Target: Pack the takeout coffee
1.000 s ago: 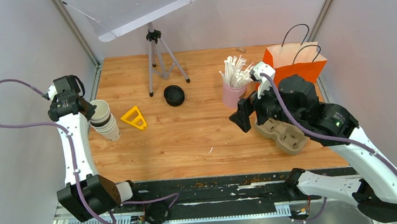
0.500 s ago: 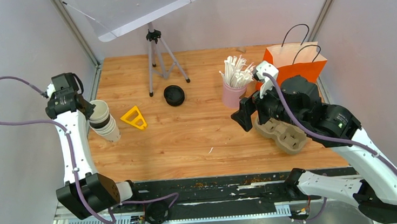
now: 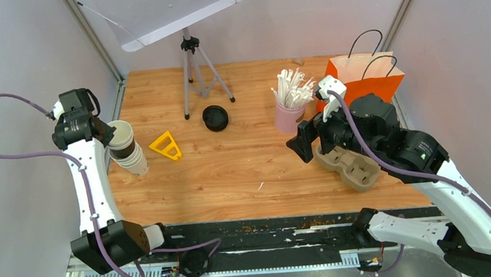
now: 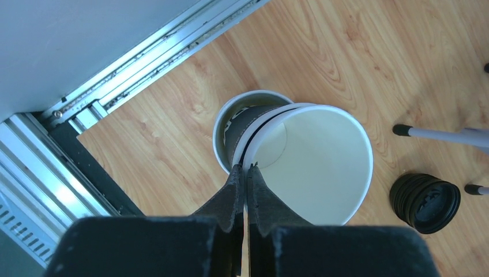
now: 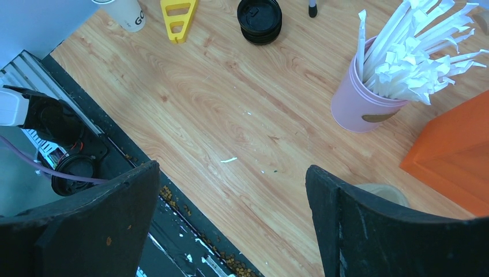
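Left gripper (image 4: 245,171): the two fingers are pressed together and are pinching the near rim of one white paper cup (image 4: 314,164). This cup is open-mouthed, carries no lid, and is tilted out of the cup stack (image 3: 128,151) beneath it. Two further rims are seen behind it in the left wrist view. The full number of nested cups cannot be told. The stack is stood at the left edge of the table (image 3: 232,170), well apart from everything else but the yellow triangular piece (image 3: 166,146), of which one is counted, just to its right.

Right gripper (image 5: 230,171): the two fingers are spread wide and nothing is held. It is held above bare wood, near the table's right half.

One pile of black lids (image 3: 215,117) is noted toward the table's far middle; the number in it cannot be told. One pink cup (image 3: 288,118) filled with white straws, one orange bag (image 3: 366,79) and one brown pulp tray (image 3: 354,167) are noted on the right, the tray partly covered by the right arm.
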### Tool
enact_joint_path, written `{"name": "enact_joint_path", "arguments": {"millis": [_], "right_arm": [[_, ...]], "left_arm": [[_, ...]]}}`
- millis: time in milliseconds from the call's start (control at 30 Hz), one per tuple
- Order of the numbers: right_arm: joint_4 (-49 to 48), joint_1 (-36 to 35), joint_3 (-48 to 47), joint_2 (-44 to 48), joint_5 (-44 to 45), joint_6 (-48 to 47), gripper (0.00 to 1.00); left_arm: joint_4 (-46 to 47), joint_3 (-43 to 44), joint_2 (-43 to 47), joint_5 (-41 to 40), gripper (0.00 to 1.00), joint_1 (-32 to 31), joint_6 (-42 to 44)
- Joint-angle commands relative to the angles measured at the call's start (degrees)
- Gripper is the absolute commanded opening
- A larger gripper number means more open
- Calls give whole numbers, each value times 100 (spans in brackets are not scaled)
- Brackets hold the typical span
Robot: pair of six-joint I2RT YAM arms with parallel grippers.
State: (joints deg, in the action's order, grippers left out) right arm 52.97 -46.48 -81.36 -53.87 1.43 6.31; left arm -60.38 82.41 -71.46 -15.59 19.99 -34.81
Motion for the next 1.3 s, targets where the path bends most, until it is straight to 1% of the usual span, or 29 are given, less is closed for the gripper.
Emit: {"name": "enact_joint_path", "arguments": {"millis": [0,33,67,100,167,300,333,367,400,433,467,567,600,633,667,700,733,767,933,1000,1067,1100,1200,1267], "right_arm": [[-213,-28,74,113,-8,16,96],[-212,-24,77,109,-19,38,96],[-198,-27,65,93,-8,83,96],[-189,-21,54,93,3,159,96],[-239,-28,88,103,-4,342,96],[-359,-27,190,123,-53,605,96],[-365,-28,184,119,-55,623,96],[-368,-31,176,107,-49,624,96],[-364,-28,169,109,-54,622,96],[-365,-26,167,113,-55,606,96],[-366,-28,165,125,-55,580,96],[-341,-26,180,184,-18,533,96],[-333,-28,190,213,1,527,96],[-329,-33,205,229,6,523,96],[-330,-29,227,251,4,517,96],[-326,-28,247,267,6,516,96],[-318,-28,267,282,4,521,96],[-321,-28,282,281,2,523,96],[-309,-31,266,274,20,488,96],[-312,-25,253,274,37,454,96],[-328,-26,257,275,41,432,96],[-331,-28,267,272,49,420,96],[-358,-28,296,288,43,420,96],[-370,-28,299,304,21,408,96]], "left_arm": [[-203,22,83,94,2,226,-342],[-188,32,60,218,7,285,-394],[-192,38,50,244,9,297,-419],[-198,48,34,277,8,315,-452],[-151,43,19,338,0,321,-463],[29,-74,65,399,0,338,-432],[1,-76,53,393,1,339,-457],[-66,-68,28,359,12,339,-477],[-137,-55,-26,326,17,335,-476],[-189,-59,-72,321,11,340,-405],[-219,-71,-129,320,1,347,-336],[-213,-209,-122,308,0,341,-222],[-177,-250,-93,299,2,343,-203],[-165,-260,-86,284,14,343,-194],[-165,-250,-82,270,21,348,-189],[-162,-241,-93,286,14,347,-162],[-159,-229,-103,313,2,346,-132],[-146,-219,-105,330,0,346,-107],[-145,-110,-10,333,0,346,-215],[-245,106,-16,160,1,348,-202],[-377,263,-64,-60,0,351,-223],[-386,265,-65,13,0,386,-318],[-64,199,114,702,0,491,-496],[23,215,212,694,0,490,-606]]}}
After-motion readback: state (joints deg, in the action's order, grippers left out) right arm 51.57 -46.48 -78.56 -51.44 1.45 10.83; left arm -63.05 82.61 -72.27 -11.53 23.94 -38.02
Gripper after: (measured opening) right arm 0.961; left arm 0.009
